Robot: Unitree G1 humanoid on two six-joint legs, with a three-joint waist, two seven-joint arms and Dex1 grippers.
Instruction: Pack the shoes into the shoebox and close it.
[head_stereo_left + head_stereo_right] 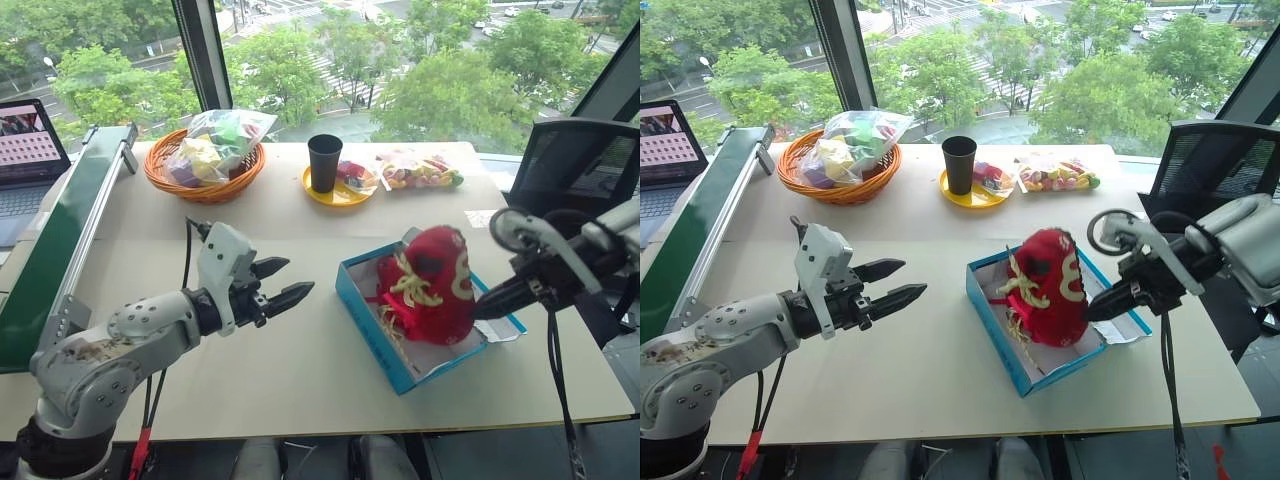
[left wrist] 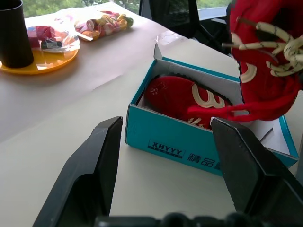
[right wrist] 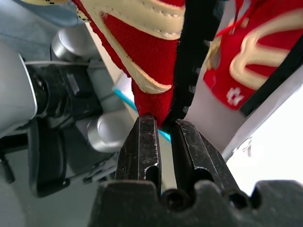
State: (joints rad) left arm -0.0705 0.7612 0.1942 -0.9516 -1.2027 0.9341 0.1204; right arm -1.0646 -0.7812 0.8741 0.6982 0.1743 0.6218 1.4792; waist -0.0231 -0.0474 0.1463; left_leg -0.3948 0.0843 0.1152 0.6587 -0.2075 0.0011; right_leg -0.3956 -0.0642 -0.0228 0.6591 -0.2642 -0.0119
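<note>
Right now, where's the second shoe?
Second shoe hangs over the shoebox on the table's right, pinched by the right gripper, above the first shoe inside.

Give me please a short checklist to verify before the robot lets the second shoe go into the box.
1. Right gripper pinches the held shoe at its edge: ok.
2. First shoe already lies inside the shoebox: ok.
3. Held shoe is over the box opening: ok.
4. Held shoe rests fully inside, below the rim: not ok, it stands up above the walls.
5. Left gripper is open and apart from the box: ok.
6. Lid position for closing: cannot tell.
</note>
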